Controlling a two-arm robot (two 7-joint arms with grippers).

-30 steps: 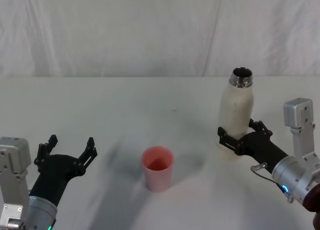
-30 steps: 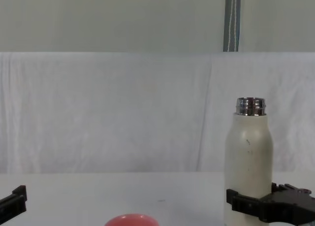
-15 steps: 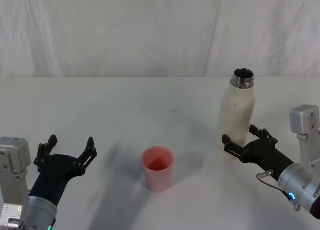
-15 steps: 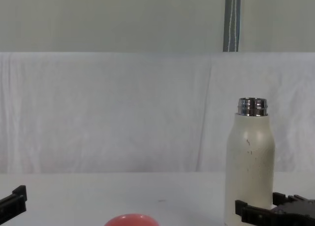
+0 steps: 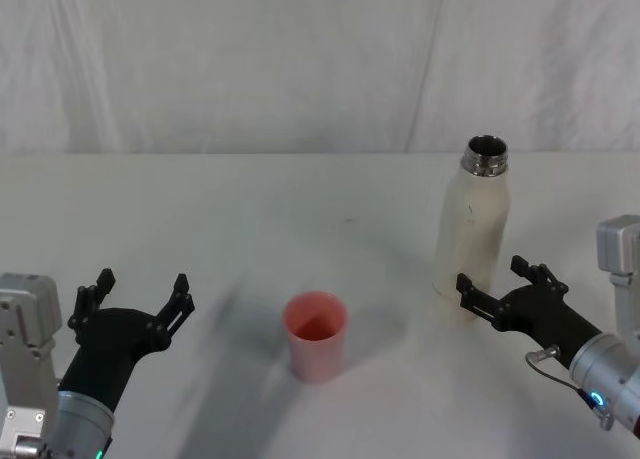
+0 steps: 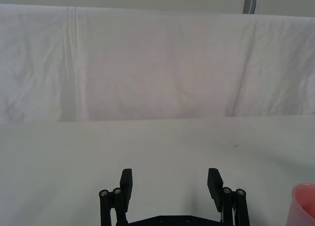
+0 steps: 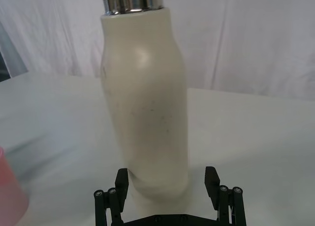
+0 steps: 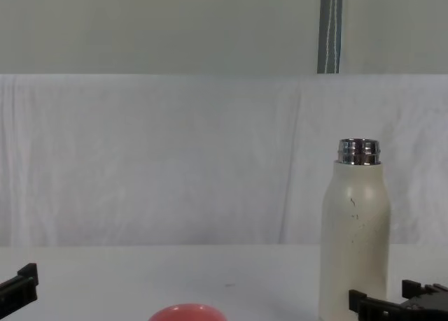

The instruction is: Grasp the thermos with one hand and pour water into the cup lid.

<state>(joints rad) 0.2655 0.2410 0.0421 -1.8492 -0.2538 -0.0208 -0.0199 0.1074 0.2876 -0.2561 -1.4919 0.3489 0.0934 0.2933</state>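
Observation:
The cream-white thermos (image 5: 470,229) stands upright on the table at the right, its steel neck uncapped. It also rises in the chest view (image 8: 353,237) and looms close in the right wrist view (image 7: 145,108). My right gripper (image 5: 491,273) is open, low at the thermos's base, on the near right side. In the right wrist view this gripper (image 7: 167,173) has a finger on either side of the base, with small gaps. The pink cup lid (image 5: 316,334) stands mouth up in the middle, to the left of the thermos. My left gripper (image 5: 142,281) hovers open at the near left.
A white cloth hangs as a backdrop behind the table. Open table lies between the cup lid and the thermos. A grey pole (image 8: 330,27) stands behind the backdrop.
My right gripper has slid back from the thermos, toward me and to the right, its fingers now at the base instead of around the body. The left arm has not moved.

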